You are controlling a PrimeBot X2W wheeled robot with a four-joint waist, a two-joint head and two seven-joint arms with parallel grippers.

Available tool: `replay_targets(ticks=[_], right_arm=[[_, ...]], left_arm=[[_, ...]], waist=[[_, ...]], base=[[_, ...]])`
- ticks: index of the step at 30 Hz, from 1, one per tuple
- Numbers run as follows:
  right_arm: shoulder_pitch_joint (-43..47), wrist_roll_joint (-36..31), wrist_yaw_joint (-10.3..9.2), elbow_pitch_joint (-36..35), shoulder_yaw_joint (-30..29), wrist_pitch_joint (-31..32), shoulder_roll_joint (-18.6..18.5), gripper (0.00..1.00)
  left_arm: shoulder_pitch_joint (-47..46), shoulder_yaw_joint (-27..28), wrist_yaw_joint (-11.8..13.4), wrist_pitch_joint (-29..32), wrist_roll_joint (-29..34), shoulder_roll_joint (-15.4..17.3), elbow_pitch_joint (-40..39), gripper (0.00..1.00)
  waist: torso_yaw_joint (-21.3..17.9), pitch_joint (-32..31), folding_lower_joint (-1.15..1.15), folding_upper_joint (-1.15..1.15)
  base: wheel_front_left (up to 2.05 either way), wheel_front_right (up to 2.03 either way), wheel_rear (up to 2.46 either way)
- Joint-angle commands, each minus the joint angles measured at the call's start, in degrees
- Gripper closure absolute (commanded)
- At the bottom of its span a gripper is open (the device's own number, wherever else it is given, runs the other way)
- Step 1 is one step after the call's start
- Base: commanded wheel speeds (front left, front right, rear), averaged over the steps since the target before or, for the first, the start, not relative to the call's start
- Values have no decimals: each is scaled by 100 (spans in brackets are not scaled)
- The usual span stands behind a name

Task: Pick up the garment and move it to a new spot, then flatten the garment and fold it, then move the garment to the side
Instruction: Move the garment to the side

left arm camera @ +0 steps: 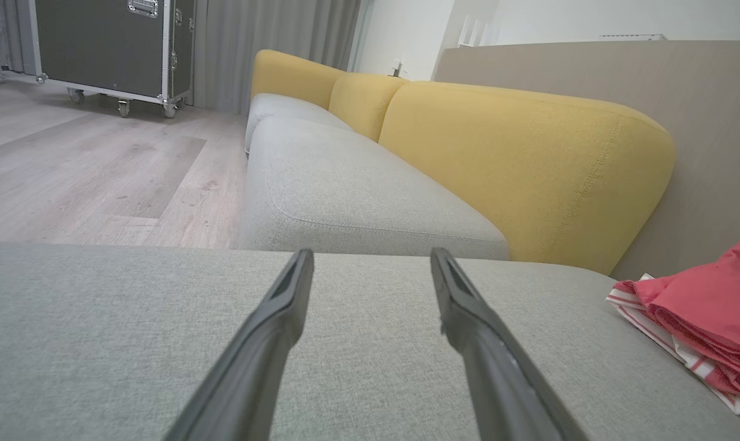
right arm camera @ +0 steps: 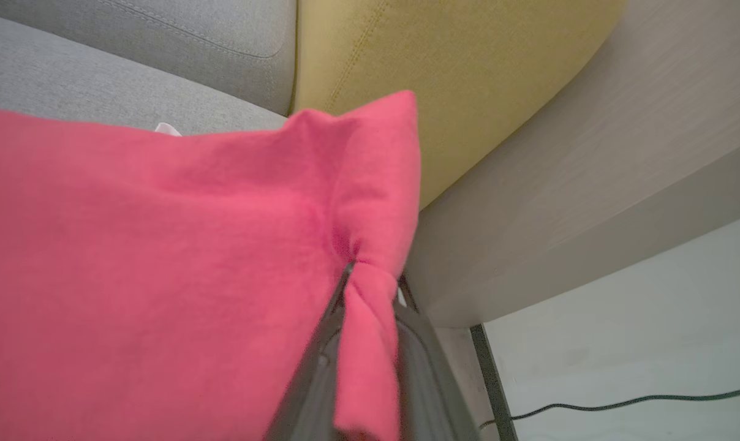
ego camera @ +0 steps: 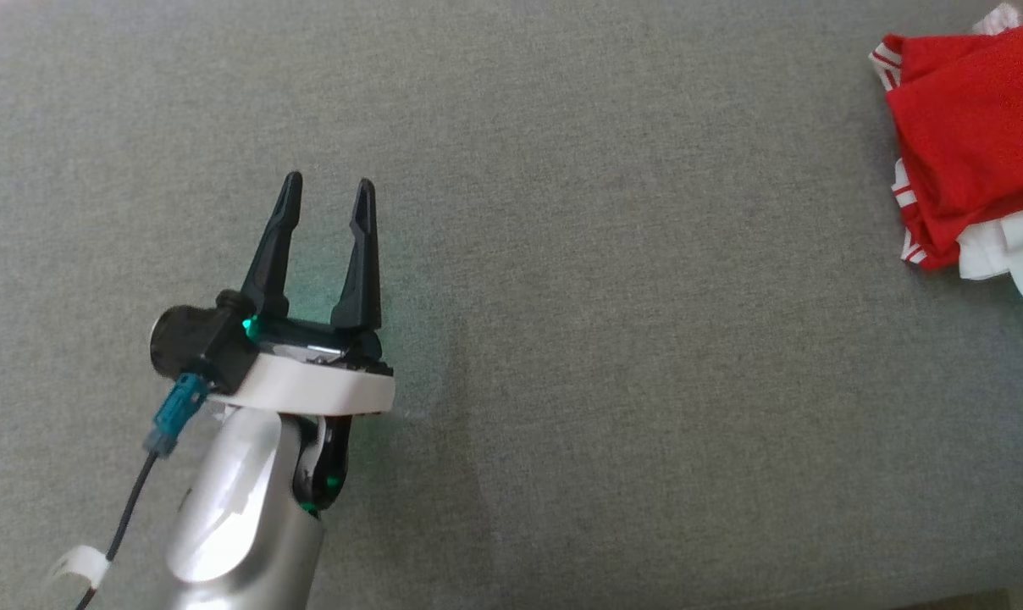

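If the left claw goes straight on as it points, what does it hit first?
Probably nothing close: the open left claw points over bare grey cushion toward the sofa seat; height is unclear.

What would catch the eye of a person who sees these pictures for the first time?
The red garment with white trim stands out, bunched at the far right edge of the grey cushion in the head view. The right gripper is shut on a fold of it, while the left gripper stands open over bare cushion. Behind is a yellow backrest.
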Motion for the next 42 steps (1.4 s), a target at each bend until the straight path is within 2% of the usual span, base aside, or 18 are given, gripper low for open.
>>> replay_targets(ticks=[1, 3, 4, 5, 12, 17, 22, 28, 34, 42], right_arm=[[104, -66, 20, -209, -38, 0, -98, 100], [172, -173, 20, -294, -243, 60, 9, 100], [204, -235, 20, -351, -340, 81, 61, 53], [233, -290, 20, -425, -432, 85, 122, 0], [413, -473, 20, -1049, -878, 92, 633, 0], [561, -446, 20, -1622, -775, 23, 1107, 0], [725, -104, 20, -2263, -493, -196, 1712, 0], [1339, 498, 20, -2810, -487, -736, 2568, 0], [1914, 920, 20, -2996, -326, -1119, 2982, 0], [2878, 1576, 20, -3082, 42, -1469, 3082, 0]], left_arm=[[-160, 163, -17, -28, 41, 50, -166, 0], [-185, 178, -22, -28, 55, 50, -149, 0], [-192, 186, -25, -28, 59, 50, -141, 0], [-196, 196, -27, -28, 62, 50, -129, 0], [-110, 304, -35, -28, 34, 50, -52, 0], [92, 436, -37, -28, -13, 50, -31, 0], [389, 609, -35, -28, -22, 50, -40, 0], [831, 800, 28, -28, -97, 50, -40, 0], [1132, 813, 40, -28, -129, 50, -22, 0], [1511, 915, 71, -28, -156, 50, -54, 0]], waist=[[-6, 28, -1, 0], [-11, 48, -1, 0], [-14, 47, -1, 0], [-15, 37, -1, 0], [-30, -301, -1, 0], [-4, -801, -1, 0], [65, -1358, -1, 0], [229, -1942, -1, 0], [389, -2157, -1, 0], [546, -2303, -1, 0]], base=[[0, 0, 0], [0, 0, 0], [0, 0, 0], [0, 0, 0], [0, 0, 0], [0, 0, 0], [0, 0, 0], [0, 0, 0], [0, 0, 0], [0, 0, 0]])
